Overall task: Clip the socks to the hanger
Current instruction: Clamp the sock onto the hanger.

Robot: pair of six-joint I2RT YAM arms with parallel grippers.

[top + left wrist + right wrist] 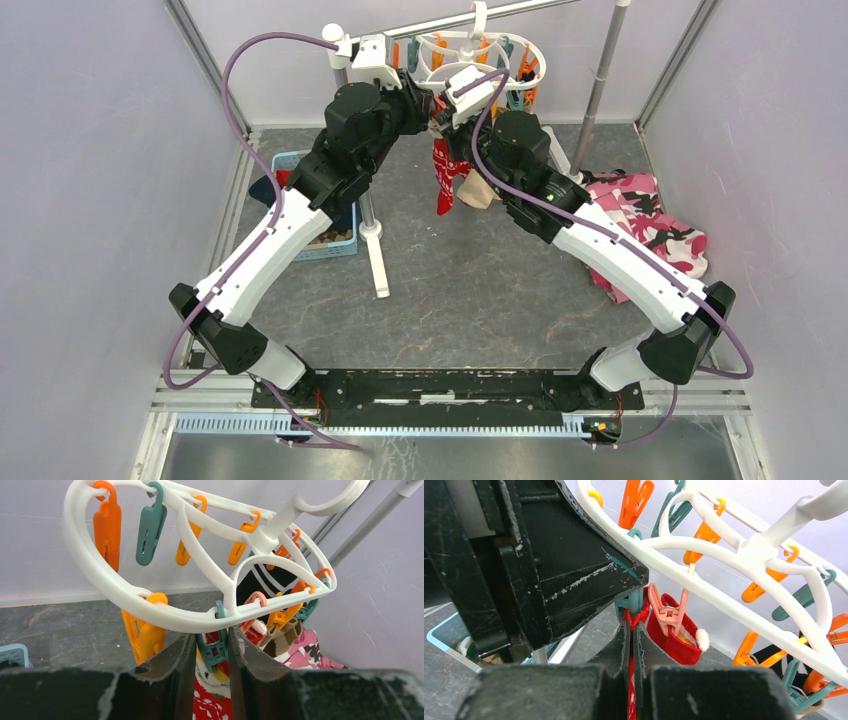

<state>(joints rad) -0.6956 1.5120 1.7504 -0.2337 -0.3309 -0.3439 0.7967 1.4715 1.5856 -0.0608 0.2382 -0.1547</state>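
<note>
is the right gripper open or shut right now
Shut. In the right wrist view the right gripper has its fingers pressed together on a strip of red sock.

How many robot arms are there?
2. The left arm rises from the bottom left, the right arm from the bottom right; both reach the hanger up top. None looks hidden.

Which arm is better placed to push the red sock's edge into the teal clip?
Right. The right gripper is shut on the red sock just under the teal clip; the left gripper is occupied, pinching that clip.
</note>
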